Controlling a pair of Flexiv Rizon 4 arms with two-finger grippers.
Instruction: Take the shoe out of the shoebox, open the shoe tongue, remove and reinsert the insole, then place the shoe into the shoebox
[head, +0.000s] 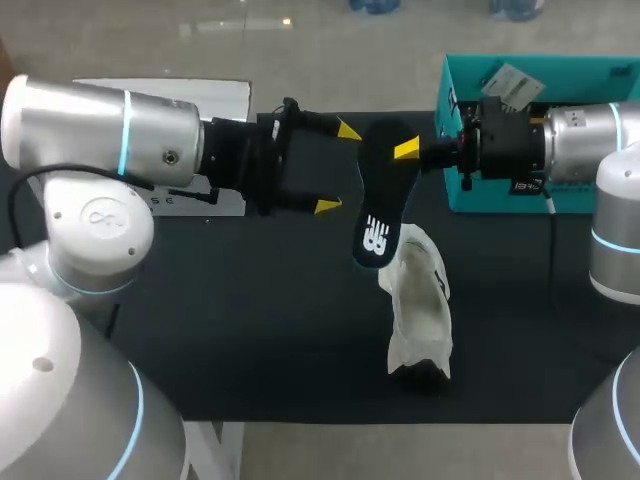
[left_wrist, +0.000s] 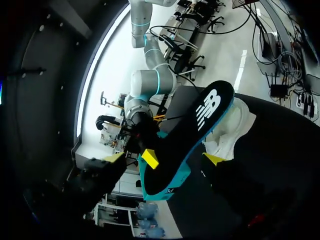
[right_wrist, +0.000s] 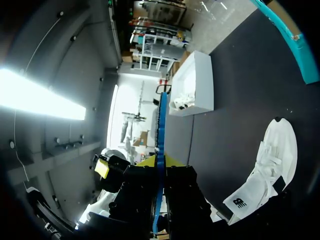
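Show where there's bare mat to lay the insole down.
Bare mat lies left of the shoe, and between shoe and shoebox. Crowded mid-table, where the open left gripper faces the insole in the right gripper.

insole (head: 383, 195): both ends in view, side edge held in right end effector (head: 408, 153); edge-on in R wrist view, faces unseen.
shoe (head: 420, 310): far end partly behind insole; toe vs heel can't tell.
shoebox (head: 470, 80): interior mostly behind R arm (head: 580, 140); cut by view's edge.
white box (head: 225, 100): mostly behind L arm (head: 100, 130); contents too small to tell.
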